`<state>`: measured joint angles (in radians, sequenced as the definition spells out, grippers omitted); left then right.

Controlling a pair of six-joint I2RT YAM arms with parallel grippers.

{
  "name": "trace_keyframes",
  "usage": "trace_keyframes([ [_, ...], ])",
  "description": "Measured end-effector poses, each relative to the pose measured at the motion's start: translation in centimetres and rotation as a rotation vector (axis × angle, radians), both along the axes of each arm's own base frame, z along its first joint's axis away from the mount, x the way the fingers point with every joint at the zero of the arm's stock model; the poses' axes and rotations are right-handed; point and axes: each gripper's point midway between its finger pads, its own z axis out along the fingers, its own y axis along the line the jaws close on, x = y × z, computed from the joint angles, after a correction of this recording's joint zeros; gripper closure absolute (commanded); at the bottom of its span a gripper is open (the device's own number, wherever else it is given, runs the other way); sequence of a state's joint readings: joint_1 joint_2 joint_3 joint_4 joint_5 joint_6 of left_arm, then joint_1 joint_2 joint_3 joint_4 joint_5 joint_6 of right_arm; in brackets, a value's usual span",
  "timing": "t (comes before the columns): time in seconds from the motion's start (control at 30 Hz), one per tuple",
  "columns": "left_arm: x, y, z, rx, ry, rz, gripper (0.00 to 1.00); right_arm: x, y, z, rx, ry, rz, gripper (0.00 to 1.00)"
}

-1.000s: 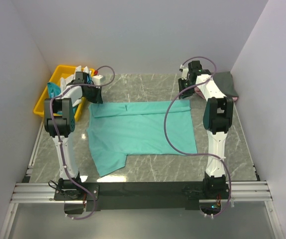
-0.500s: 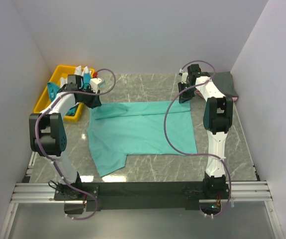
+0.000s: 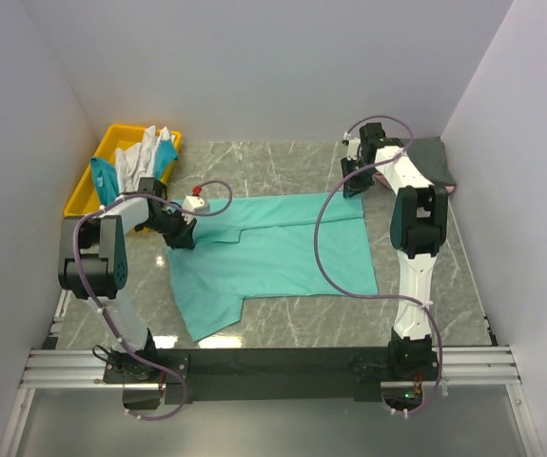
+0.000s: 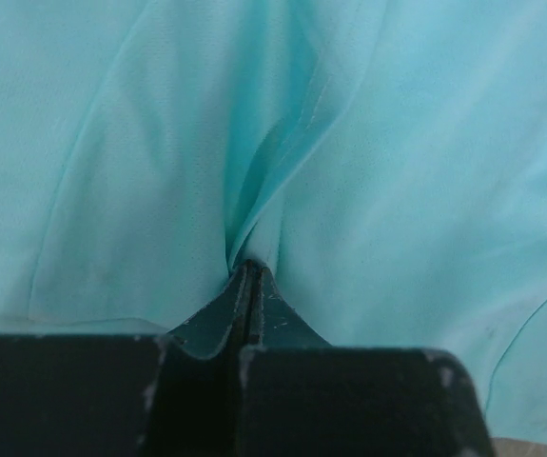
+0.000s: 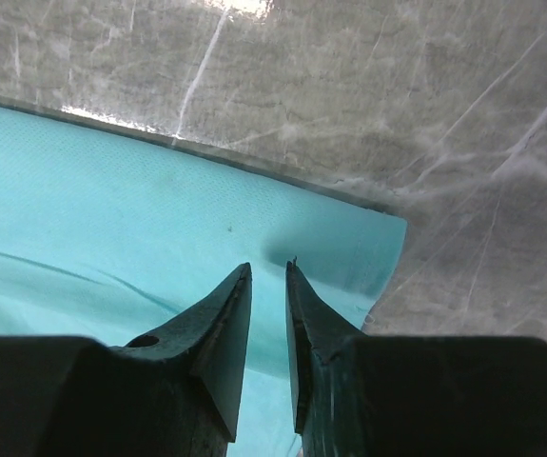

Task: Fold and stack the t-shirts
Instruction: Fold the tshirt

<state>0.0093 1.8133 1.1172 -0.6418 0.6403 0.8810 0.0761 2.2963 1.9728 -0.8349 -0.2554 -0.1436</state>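
Puckering, soft-creased sea-green t-shirt [image 4: 397, 171]

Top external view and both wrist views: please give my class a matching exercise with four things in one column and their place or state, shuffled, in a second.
Column one:
1. left pincer
2. right pincer
3. yellow bin
4. dark grey shirt

Column two:
a. at the far right corner of the table
b. shut on a fold of the sea-green t-shirt
c. at the far left, holding white and teal cloth
d. jaws slightly apart above the sea-green t-shirt's corner

Pairs: 1-b, 2-d, 3-c, 4-a.
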Motion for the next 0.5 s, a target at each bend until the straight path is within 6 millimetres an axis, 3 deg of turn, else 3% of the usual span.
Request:
trace_keyframes([
  [0.1,-0.5,0.1,0.0,0.009,-0.015,-0.034,0.96,0.0,0.0,0.2,-0.002,-0.006,0.006,0.72],
  [0.13,-0.6,0.1,0.2,0.012,-0.024,-0.046,0.85,0.0,0.0,0.2,-0.002,-0.006,0.007,0.72],
  [0.33,-1.9,-0.5,0.8,0.019,-0.019,-0.119,0.65,-1.0,0.1,-0.7,0.006,0.028,0.012,0.73],
  [0.4,-2.2,-0.7,1.5,0.001,-0.001,-0.125,0.6,-1.4,0.5,-0.9,0.011,0.039,0.019,0.73],
  [0.5,-1.1,-0.9,3.6,-0.05,-0.004,-0.084,0.56,-1.4,0.9,-0.9,0.018,0.04,0.025,0.73],
])
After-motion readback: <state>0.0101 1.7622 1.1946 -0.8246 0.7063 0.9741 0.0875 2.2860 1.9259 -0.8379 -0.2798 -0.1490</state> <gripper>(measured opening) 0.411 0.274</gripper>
